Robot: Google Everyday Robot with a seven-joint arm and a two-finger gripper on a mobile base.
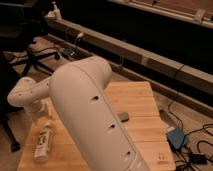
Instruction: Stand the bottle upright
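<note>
A wooden table (145,107) filled the lower middle under dim, warm light. Behind it a long ledge (150,62) ran from 10 o'clock down to 3 o'clock before a dark wall, with an office chair (31,60) at 9 o'clock. On the floor (186,114) at 4 o'clock lay a blue box (176,138) among dark cables (204,132).

text: none legible | bottle (43,145) label: dark print, unreadable | jaws: close above the bottle's cap end
</note>
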